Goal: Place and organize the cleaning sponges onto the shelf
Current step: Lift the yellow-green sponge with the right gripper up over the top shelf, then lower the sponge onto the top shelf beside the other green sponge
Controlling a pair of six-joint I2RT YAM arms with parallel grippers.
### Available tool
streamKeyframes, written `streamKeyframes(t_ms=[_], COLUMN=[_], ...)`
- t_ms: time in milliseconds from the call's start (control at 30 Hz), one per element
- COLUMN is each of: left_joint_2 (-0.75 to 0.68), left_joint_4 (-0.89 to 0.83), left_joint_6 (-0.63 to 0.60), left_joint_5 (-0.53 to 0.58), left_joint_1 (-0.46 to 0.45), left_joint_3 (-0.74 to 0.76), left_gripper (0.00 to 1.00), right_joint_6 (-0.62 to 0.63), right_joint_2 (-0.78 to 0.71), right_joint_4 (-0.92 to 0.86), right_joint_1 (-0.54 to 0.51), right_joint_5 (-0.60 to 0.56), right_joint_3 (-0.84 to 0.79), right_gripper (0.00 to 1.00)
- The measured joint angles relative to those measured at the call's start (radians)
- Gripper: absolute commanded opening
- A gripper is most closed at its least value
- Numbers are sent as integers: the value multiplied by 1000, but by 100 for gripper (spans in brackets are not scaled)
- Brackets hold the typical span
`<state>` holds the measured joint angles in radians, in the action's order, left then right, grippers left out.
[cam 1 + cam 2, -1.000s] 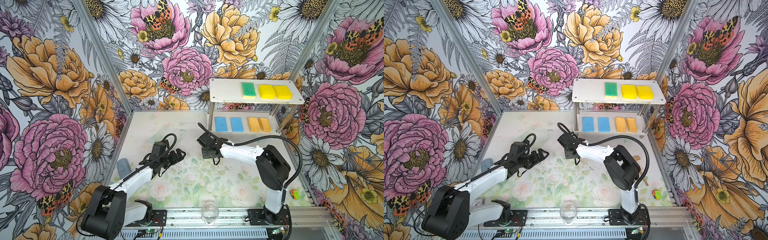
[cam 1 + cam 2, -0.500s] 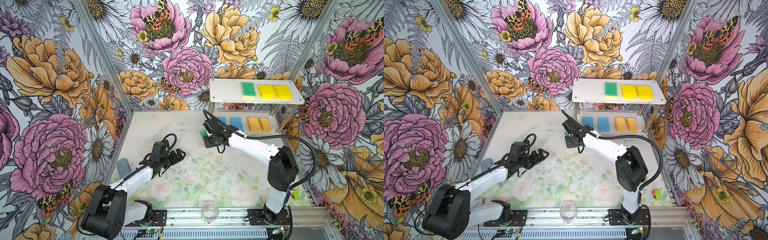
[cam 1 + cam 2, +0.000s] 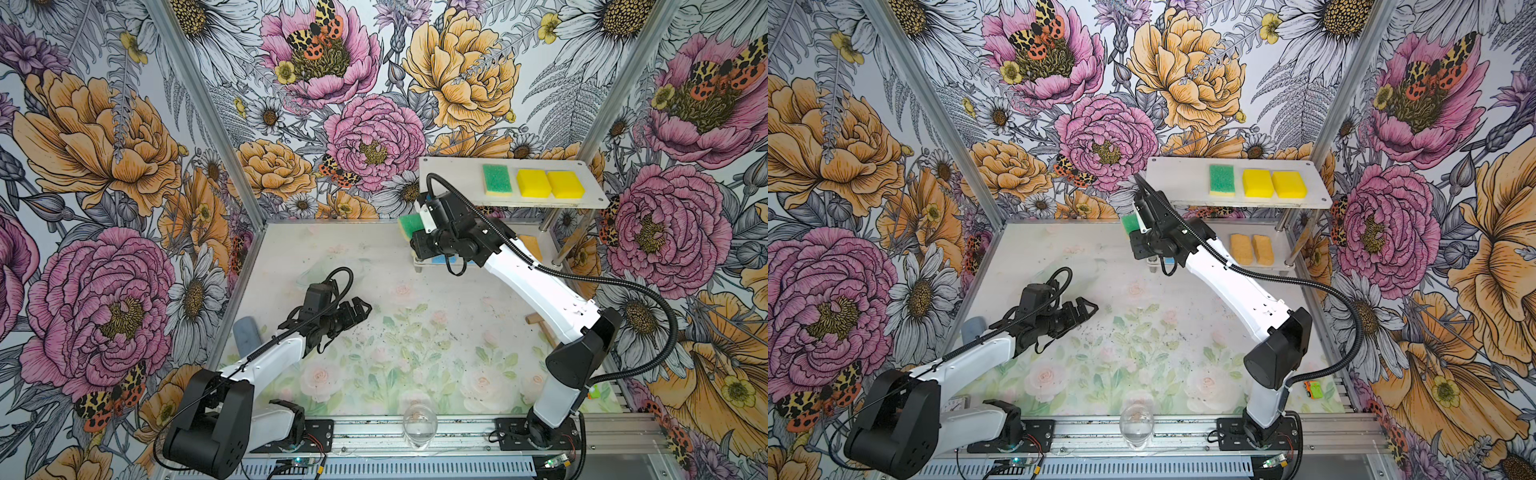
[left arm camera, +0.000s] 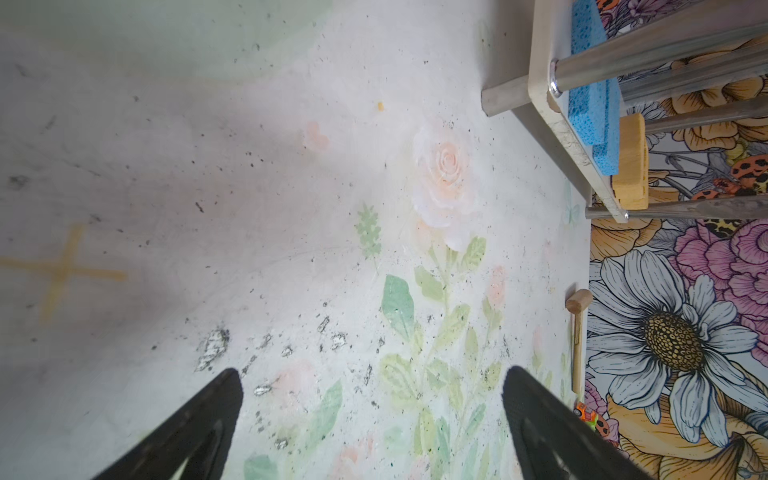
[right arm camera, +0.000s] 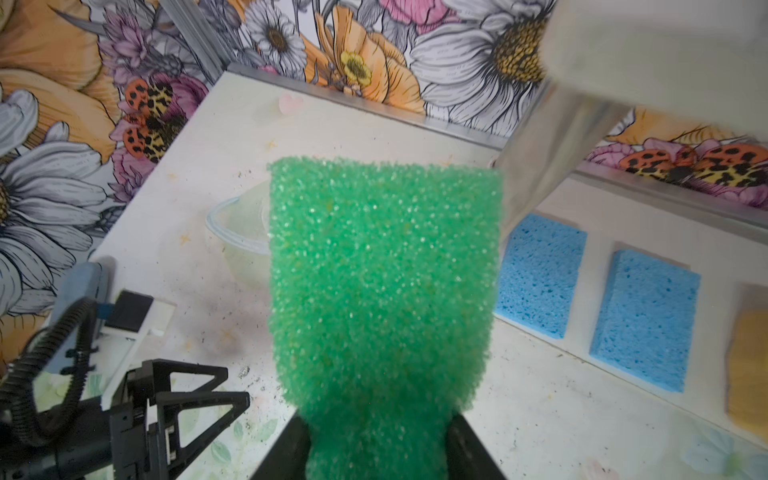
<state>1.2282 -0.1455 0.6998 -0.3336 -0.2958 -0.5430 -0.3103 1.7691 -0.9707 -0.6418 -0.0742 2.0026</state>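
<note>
**Top views.** I read the white two-tier shelf with metal posts [image 3: 449, 178] at the 2 o'clock corner of the floral-printed table [image 3: 415, 353]. Its upper board carries one shelved green-topped sponge [image 3: 496, 179] and two thick bright yellow sponges [image 3: 533, 183]. The lower board shows two porous orange-yellow sponges [image 3: 1241, 248].

The right gripper [image 3: 417, 232] is clamped on the held green-topped rectangular sponge [image 3: 409, 225]. It holds that sponge off the table, just beside the shelf's 9 o'clock end. The left gripper [image 3: 357, 309] hangs low near mid-table, at 7 o'clock from the held sponge and well apart from it.

**Left wrist view.** The left gripper's black fingers [image 4: 199, 424] stand wide apart. I see only table surface between them.

**Right wrist view.** The held sponge [image 5: 382, 270] fills the centre, green face toward the camera. Its near end is pinched between the right gripper's fingers [image 5: 286, 449]. Two flat blue sponges [image 5: 540, 274] lie side by side on the shelf's lower board [image 5: 582, 353].
</note>
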Motion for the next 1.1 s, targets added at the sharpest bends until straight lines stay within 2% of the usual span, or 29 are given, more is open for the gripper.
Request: streamKeyframes(t_ms=[167, 500, 833, 1100], left_joint_2=[-4, -15, -16, -16], left_joint_4=[0, -5, -8, -8], left_joint_6=[0, 0, 0, 0], left_joint_5=[0, 0, 0, 0], left_joint_1=[0, 0, 5, 5], left_joint_3=[0, 0, 0, 0], left_gripper=[99, 99, 99, 99], right_joint_6=[10, -3, -45, -53], right_joint_2=[13, 121, 232, 268], right_joint_4=[-39, -99, -118, -125], right_joint_1=[35, 119, 231, 249], right_joint_5=[-31, -207, -229, -213], right_joint_3=[168, 449, 558, 586], right_gripper=[46, 48, 48, 48])
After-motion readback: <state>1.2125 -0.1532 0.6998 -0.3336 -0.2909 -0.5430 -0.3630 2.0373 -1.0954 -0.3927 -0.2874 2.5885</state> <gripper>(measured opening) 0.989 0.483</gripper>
